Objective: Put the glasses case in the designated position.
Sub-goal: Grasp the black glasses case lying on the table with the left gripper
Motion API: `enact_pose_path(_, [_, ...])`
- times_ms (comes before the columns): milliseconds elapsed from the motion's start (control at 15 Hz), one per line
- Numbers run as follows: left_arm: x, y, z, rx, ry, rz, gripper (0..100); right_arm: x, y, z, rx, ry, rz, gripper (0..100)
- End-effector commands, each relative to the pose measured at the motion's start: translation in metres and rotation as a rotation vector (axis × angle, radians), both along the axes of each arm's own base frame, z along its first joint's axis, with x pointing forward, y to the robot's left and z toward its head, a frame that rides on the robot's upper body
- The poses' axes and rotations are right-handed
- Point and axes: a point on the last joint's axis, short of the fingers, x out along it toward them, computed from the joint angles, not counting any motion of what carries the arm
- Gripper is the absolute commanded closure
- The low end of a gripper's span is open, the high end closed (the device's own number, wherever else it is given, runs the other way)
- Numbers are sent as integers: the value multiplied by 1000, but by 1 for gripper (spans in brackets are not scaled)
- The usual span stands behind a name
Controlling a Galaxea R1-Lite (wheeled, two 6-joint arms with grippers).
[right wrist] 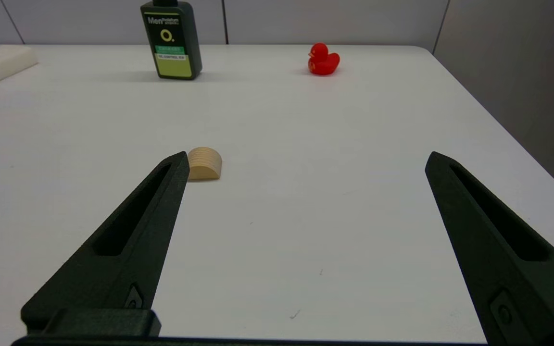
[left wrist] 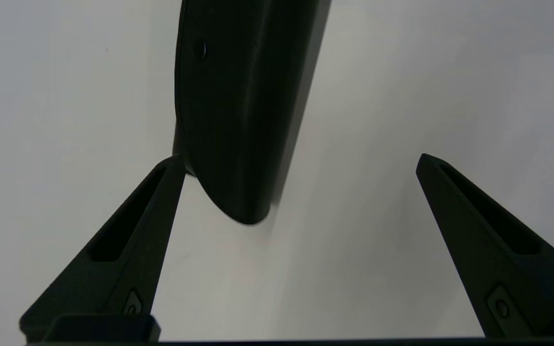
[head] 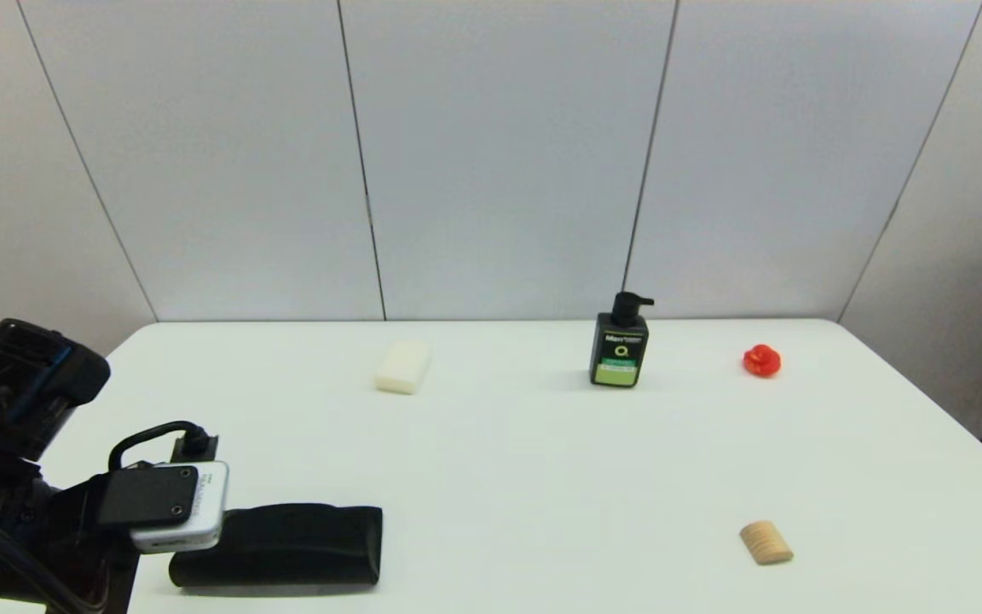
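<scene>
The glasses case point(head: 286, 544) is a matte black, long soft case lying flat near the table's front left, its squared end pointing right. My left arm's wrist point(head: 165, 505) hangs over its left end. In the left wrist view my left gripper point(left wrist: 300, 157) is open. The case's rounded end point(left wrist: 243, 192) lies off-centre between the fingers, close beside one fingertip point(left wrist: 173, 168); nothing is held. My right gripper point(right wrist: 306, 156) is open and empty above bare table, out of the head view. No mark on the white tabletop shows the designated position.
A black pump bottle point(head: 620, 345) with a green label stands at the back centre-right. A red toy duck point(head: 762, 361) sits to its right, and a white soap bar point(head: 403, 367) at the back centre. A small wooden half-round block point(head: 766, 542) lies front right.
</scene>
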Motion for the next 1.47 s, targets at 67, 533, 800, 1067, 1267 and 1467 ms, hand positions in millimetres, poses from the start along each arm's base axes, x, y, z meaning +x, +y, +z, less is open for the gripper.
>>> enact_pose_path(67, [15,-15,-16,40,63,-60,0,0,0,0,0,1,1,0])
enact_pose_path(533, [40,-28,-25,101,60,-58,0,0,0,0,0,1,1,0])
enact_pose_path(800, [54,-31,-22,124,14,5,0,0,0,0,1,1,1,0])
enact_pose_path(1067, [55,-34,-26,130,36,-9,0,0,0,0,0,1,1,0])
enact_pose_path(1267, [55,-38,-30,135,48,-22,0,0,0,0,1,1,1,0])
enact_pose_path(1467, [56,-40,-32,139,57,-32,0,0,0,0,0,1,1,0])
